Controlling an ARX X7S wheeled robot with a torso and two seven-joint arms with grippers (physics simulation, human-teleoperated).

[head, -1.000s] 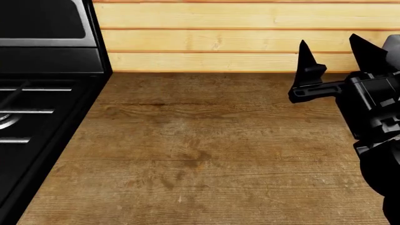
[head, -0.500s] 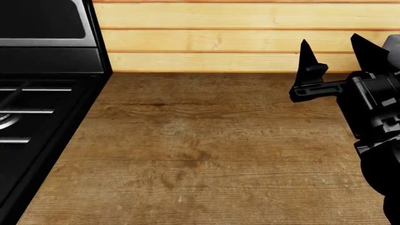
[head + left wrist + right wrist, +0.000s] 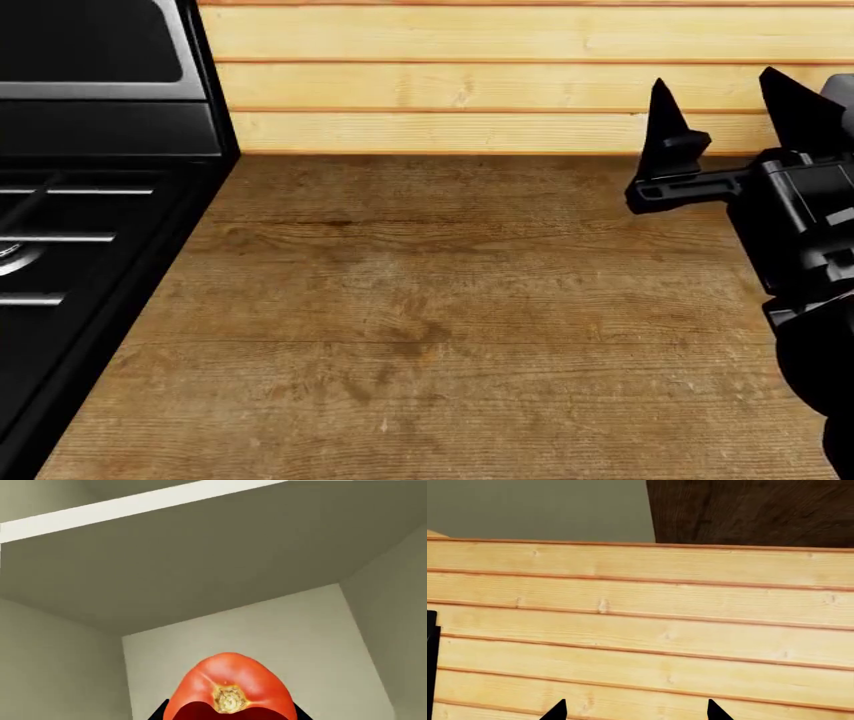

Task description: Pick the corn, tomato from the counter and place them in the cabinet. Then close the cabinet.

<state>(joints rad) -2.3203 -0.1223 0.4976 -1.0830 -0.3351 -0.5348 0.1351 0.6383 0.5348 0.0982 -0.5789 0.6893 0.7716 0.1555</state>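
One small change is all I can find on the head view: my right gripper (image 3: 727,105), at the right edge of the frame, has crept a touch rightward and higher against the pale plank wall (image 3: 467,80) over the last second, its two pointed fingers spread wide with nothing between them. Everything else there is as it was, with the brown tabletop (image 3: 441,320) filling the middle and the black stove (image 3: 80,230) down the left edge. No corn shows in any view, so I cannot say whether it is already stowed. The tomato (image 3: 230,692) sits at the bottom centre of the left wrist view, clamped in my left gripper (image 3: 230,714), whose dark fingers just peek out on either side of it. Behind it I see only plain beige panels meeting in a corner, which I take for the inside of the cabinet (image 3: 253,645), so I judge the tomato is at or inside the opening and close to being set down. The right arm's drift looks idle to me, perhaps clearing room. Releasing the tomato and shutting the cabinet are left to do.
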